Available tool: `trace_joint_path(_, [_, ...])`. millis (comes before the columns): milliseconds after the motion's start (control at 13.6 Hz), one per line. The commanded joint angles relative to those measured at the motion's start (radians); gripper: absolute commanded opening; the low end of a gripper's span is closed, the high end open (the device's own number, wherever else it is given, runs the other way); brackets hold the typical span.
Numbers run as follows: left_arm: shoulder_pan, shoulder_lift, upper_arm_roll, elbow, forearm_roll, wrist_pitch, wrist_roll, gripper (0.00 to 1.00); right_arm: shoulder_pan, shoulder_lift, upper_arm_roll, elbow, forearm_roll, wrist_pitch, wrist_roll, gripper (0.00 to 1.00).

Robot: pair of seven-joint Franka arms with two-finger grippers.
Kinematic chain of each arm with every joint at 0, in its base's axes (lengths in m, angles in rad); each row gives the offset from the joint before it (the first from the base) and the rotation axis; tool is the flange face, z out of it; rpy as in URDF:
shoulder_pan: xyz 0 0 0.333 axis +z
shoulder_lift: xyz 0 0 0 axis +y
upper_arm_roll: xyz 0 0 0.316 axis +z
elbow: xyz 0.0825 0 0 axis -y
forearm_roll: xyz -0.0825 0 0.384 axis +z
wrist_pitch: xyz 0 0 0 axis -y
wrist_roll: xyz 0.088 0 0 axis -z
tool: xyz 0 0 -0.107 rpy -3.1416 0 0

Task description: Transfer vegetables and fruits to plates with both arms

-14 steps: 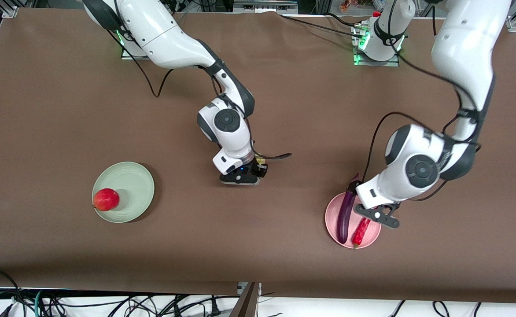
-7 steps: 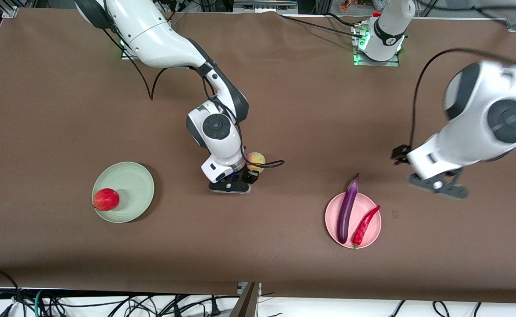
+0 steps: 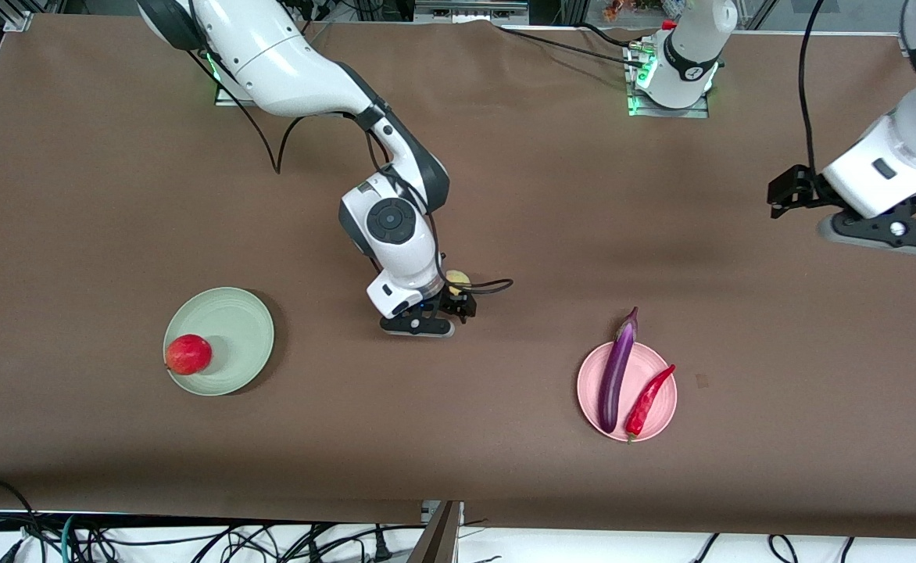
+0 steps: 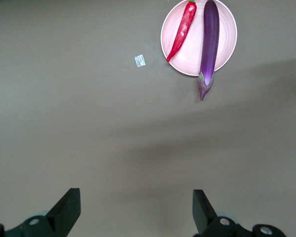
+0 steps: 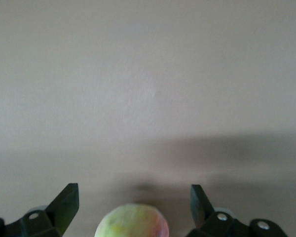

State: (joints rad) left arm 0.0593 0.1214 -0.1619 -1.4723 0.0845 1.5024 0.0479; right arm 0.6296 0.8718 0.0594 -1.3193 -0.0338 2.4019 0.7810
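Observation:
The peach (image 3: 456, 279) lies on the table's middle, mostly hidden under my right wrist. My right gripper (image 3: 419, 322) is low over it and open. In the right wrist view the peach (image 5: 132, 223) sits between the open fingers (image 5: 65, 201) of my right gripper (image 5: 133, 203), untouched. The round red fruit (image 3: 188, 354) lies on the mint green plate (image 3: 235, 317). The purple eggplant (image 3: 614, 375) and red chili (image 3: 647, 400) lie on the pink plate (image 3: 591, 387). My left gripper (image 3: 892, 233) is open, empty and raised over the table's left-arm end. The left wrist view shows my left gripper (image 4: 135, 210), the eggplant (image 4: 209, 34), chili (image 4: 182, 30) and pink plate (image 4: 226, 52).
A small pale scrap (image 3: 701, 381) lies on the brown cloth beside the pink plate, also seen in the left wrist view (image 4: 139, 60). Cables run along the table's front edge (image 3: 270, 539) and from the arm bases.
My left gripper has risen from the pink plate and swung away toward the left arm's end. My right gripper has shifted slightly around the peach.

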Motion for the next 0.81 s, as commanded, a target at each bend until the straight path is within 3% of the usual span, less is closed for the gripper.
trace_joint_path(0, [-0.053, -0.153, 0.085, -0.199, -0.051, 0.123, 0.001, 1.0, 0.024, -0.008, 0.0, 0.003, 0.015, -0.032, 0.012, 1.0])
trace_joint_path(73, [-0.074, -0.202, 0.099, -0.268, -0.054, 0.178, -0.006, 1.0, 0.038, -0.004, 0.0, 0.002, 0.014, -0.032, 0.011, 1.0])
trace_joint_path(220, [-0.125, -0.21, 0.178, -0.273, -0.072, 0.179, -0.005, 1.0, 0.055, 0.004, -0.001, -0.009, 0.012, -0.032, 0.012, 1.0])
trace_joint_path(586, [-0.124, -0.187, 0.185, -0.24, -0.111, 0.105, -0.011, 1.0, 0.062, 0.026, -0.001, -0.014, -0.002, -0.032, 0.007, 1.0])
trace_joint_path(659, [-0.124, -0.186, 0.182, -0.238, -0.111, 0.104, -0.017, 1.0, 0.062, 0.027, -0.003, -0.014, -0.005, -0.032, 0.001, 0.94])
trace_joint_path(733, [-0.122, -0.186, 0.179, -0.238, -0.111, 0.099, -0.019, 1.0, 0.062, 0.026, -0.003, -0.012, -0.005, -0.032, -0.002, 0.68])
